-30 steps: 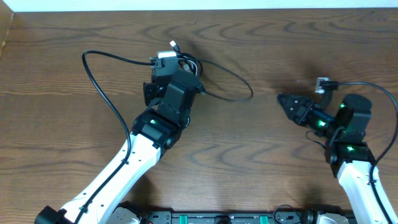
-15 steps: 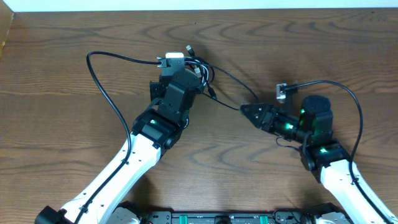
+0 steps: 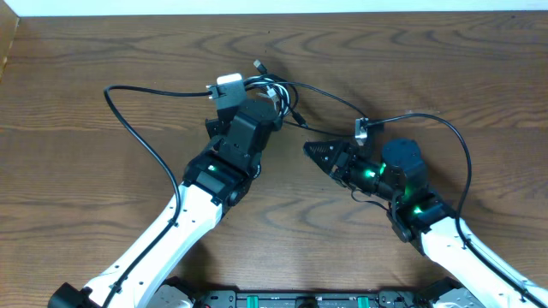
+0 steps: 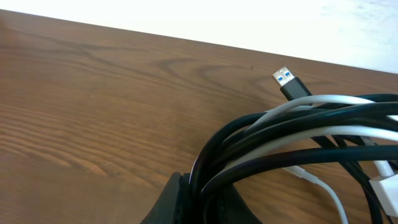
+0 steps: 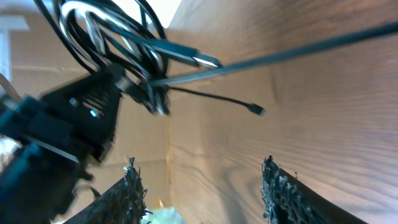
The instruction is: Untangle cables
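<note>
- Cables point(image 3: 276, 89): the two black cords and the white cord point(image 4: 329, 99) lie bunched in one knotted coil right at the tips of the left gripper point(image 4: 196, 193). Its jaws are pressed together on the bundle, and in the left wrist view the strands run straight down into its finger.
- One USB plug point(image 4: 287, 79) sticks up clear of the coil, on the far side of that gripper.
- A long black loop point(image 3: 108, 91) out to the left of the left gripper is my own wrist camera cable, running back along the arm.
- From the right wrist camera I see a black strand point(image 5: 298, 52) pulled fairly straight out of the coil. It crosses ahead of and above the right gripper point(image 5: 202, 186). A thinner tail ending in a small plug point(image 5: 256, 110) hangs free just ahead of its tips.
- The right gripper's jaws are spread with nothing between them. It points at the coil, near it but not touching.
- Step in hand, as I judge it: the left gripper anchors the tangle while the right lines up to take one strand. Nothing is separated yet, so I put the task at an early stage.
- For the next move I would ease the right gripper forward onto a single free end, the small plug's tail or the straight strand, and close on that alone. Then I would draw it away from the left gripper along the bench.
- The risk I see is catching two cords at once, which would tighten the knot.
</note>
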Motion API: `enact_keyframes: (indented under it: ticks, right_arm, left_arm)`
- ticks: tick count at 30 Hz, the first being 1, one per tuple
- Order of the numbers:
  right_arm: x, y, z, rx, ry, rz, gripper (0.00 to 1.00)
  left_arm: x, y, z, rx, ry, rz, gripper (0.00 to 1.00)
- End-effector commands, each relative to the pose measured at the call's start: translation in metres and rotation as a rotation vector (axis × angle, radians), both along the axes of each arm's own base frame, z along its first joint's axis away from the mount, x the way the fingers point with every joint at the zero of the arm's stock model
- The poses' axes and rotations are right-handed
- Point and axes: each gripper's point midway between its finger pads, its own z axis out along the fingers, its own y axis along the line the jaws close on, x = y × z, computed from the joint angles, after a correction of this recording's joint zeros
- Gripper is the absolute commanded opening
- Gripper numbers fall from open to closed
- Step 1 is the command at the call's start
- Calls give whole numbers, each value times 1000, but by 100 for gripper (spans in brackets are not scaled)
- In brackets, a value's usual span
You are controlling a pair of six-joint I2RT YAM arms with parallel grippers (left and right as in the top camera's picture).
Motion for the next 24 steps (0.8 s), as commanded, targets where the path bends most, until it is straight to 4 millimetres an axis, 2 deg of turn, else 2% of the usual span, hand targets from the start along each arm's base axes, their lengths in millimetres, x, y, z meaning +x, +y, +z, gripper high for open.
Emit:
enact_keyframes:
  ticks: [1,13,16,20,22,23,24]
  right_arm:
    - [11,6,-2,40,39,-83,57]
    - [30,10,-9,89,55,-155,52]
    - [31,9,-10,88,57,-167,47]
    - [32,8,-13,83,67,-172,29]
    - [32,7,-17,74,75,-180,16]
    - [33,7,-18,70,79,-183,4]
    - [33,7,-20,66,83,-183,1]
  left_arm:
    - [-5,-8,8,-39,-22,-7,8]
    - [-19,-33,2,-22,4,-82,8]
    - [-23,-41,2,-22,4,-104,8]
    - [-26,-47,2,-22,4,-123,8]
    - [-26,-48,2,-19,5,-128,7]
    - [-26,-48,2,-17,7,-127,8]
    - [-27,-47,1,-15,9,-127,8]
